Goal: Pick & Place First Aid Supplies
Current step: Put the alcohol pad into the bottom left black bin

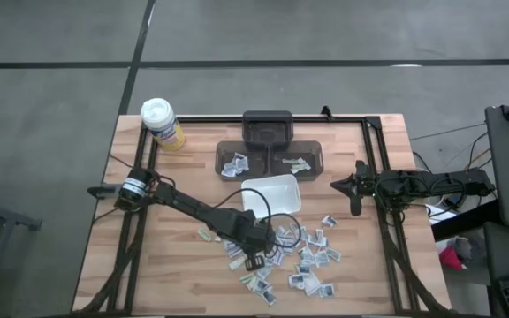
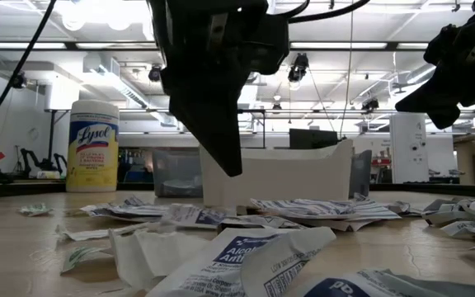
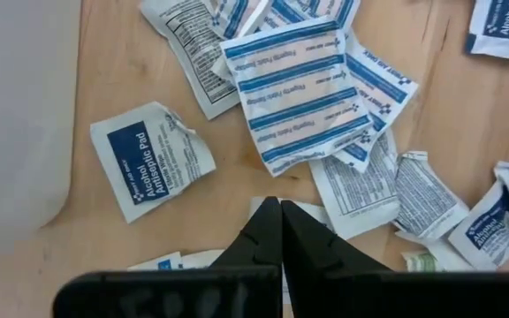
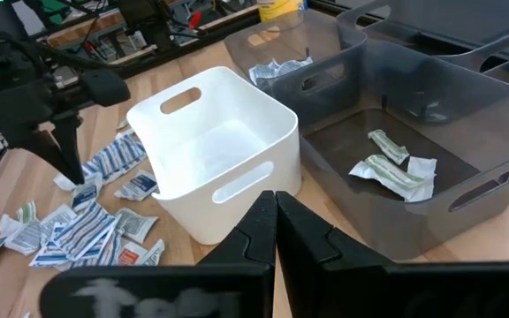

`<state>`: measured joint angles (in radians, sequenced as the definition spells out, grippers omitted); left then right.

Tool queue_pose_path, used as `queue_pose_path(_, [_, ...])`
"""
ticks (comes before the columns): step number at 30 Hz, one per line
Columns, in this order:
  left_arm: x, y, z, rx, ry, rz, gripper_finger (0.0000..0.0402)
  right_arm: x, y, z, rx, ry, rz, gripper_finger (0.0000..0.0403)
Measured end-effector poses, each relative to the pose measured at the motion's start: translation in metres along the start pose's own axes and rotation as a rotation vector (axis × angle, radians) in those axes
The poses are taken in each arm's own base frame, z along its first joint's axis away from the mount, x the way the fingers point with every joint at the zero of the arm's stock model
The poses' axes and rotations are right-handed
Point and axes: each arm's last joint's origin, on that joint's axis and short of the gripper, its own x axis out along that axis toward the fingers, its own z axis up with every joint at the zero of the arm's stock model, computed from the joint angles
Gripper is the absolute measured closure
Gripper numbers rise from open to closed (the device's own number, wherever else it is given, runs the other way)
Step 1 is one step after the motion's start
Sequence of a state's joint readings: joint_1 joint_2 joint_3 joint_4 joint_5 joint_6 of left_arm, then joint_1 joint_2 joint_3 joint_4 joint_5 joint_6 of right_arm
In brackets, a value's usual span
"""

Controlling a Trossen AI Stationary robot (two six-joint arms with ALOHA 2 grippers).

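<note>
Left pincer (image 1: 256, 261), pressed together and empty, hangs over the scattered small flat white-and-blue sealed packets (image 1: 312, 256) just in front of the white rectangular plastic tray (image 1: 272, 193), nearer than the closed right pincer (image 1: 353, 187) waiting beside that tray.

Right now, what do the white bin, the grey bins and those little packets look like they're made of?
White bin: seemingly moulded plastic, smooth matte, with rounded corners and cut-out handles.
Grey bins: probably translucent smoky plastic, since the contents show through the walls.
Packets: apparently printed paper or paper-foil sachets, with crinkled, torn-looking edges; one reads Alcohol Antiseptic Pad.
Table: light wood, with visible grain.
</note>
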<state>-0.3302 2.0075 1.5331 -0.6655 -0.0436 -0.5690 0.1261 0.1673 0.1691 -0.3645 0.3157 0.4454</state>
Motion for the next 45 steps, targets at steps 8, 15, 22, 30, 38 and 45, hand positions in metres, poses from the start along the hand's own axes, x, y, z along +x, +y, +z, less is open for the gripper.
queue_pose_path(8, [-0.001,0.0,-0.001,0.027,0.013,0.0,0.0401,0.0,0.0,0.0,0.0,0.0,0.0,0.0394])
queue_pose_path(15, [0.0,-0.001,-0.002,0.025,0.032,-0.023,0.0371,0.0,0.0,0.0,0.0,0.0,0.0,0.0394])
queue_pose_path(22, [0.005,-0.002,-0.001,0.125,0.027,-0.041,0.0291,0.0,0.0,0.0,0.0,0.0,0.0,0.0394])
queue_pose_path(30, [0.016,0.003,-0.001,0.204,0.045,-0.024,0.027,0.0,0.0,0.0,0.0,0.0,0.0,0.0394])
queue_pose_path(38, [0.03,0.006,-0.005,0.202,0.07,0.03,0.0271,0.0,0.0,0.0,0.0,0.0,0.0,0.0394])
queue_pose_path(45, [0.033,0.007,-0.005,0.213,0.076,0.036,0.0273,0.0,0.0,0.0,0.001,0.0,0.0,0.0394])
